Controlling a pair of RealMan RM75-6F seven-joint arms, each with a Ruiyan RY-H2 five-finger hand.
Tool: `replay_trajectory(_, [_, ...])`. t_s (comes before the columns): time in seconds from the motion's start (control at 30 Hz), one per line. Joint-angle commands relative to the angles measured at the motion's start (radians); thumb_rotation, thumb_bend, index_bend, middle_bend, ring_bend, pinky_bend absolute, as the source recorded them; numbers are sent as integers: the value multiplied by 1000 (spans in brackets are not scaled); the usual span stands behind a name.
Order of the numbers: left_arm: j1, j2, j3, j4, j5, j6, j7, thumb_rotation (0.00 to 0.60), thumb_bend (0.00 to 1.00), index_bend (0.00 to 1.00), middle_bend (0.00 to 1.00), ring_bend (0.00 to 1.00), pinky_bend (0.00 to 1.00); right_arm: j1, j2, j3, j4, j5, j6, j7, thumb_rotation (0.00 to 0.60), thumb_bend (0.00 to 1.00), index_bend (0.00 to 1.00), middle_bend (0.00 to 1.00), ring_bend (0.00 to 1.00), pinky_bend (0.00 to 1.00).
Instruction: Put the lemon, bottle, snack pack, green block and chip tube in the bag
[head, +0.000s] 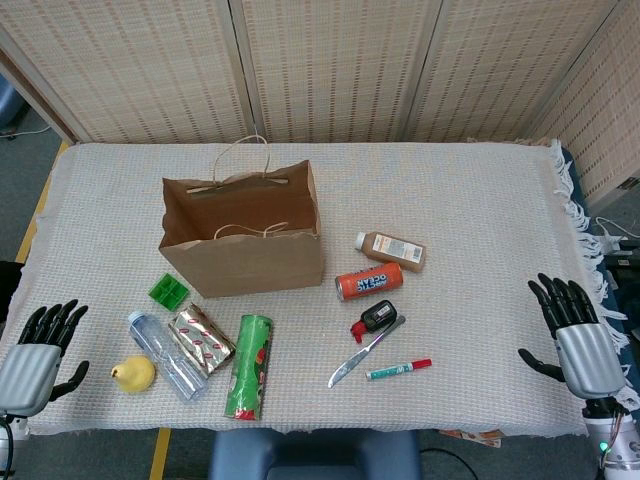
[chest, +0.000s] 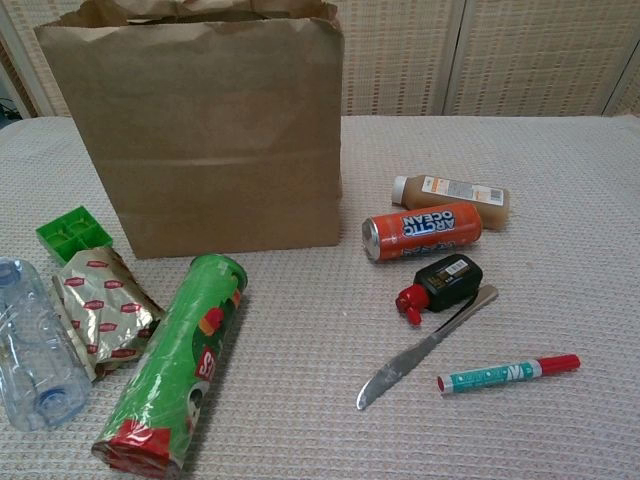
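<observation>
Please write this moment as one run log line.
left hand open | right hand open | bag upright | lemon, chip tube on table

bag (chest: 210, 130) upright w/ chip tube (chest: 175, 375), bottle (chest: 35, 350) lying in front.

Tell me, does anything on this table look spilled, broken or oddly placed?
Nothing spilled or broken. The paper bag stands upright and open. The chip tube, water bottle, orange can and brown bottle all lie on their sides, but they look intact.
</observation>
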Motion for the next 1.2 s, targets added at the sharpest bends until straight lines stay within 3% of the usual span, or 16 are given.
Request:
replay_trajectory(0.03, [-3,4,0,-5,-7,-9,3,600,350,0,0,0,32,0,-8,6,8,-7,22,14,600,34,0,0,0,0])
replay_trajectory(0.3, [-11,24,18,-31,-26,-58,34,600,353,0,0,0,32,-6,-47,19,55,-51,101,91,600,34,0,0,0,0])
replay_trajectory(0.77, [-92,163,136,-195,-72,-366,107,600,353,0,0,0,52,-4,-22,3,34,-20,48,100,600,33,0,0,0,0])
replay_trajectory(0.9, [-105,150,145,-216,-71,-396,120,600,352,0,0,0,67,-3,-17,1,22,-14,38,101,600,34,0,0,0,0])
replay_trajectory(1.2, [-142,54,108,-145,-58,-400,164,600,353,9,0,0,97,2,-9,-4,-6,-9,17,86,600,34,0,0,0,0])
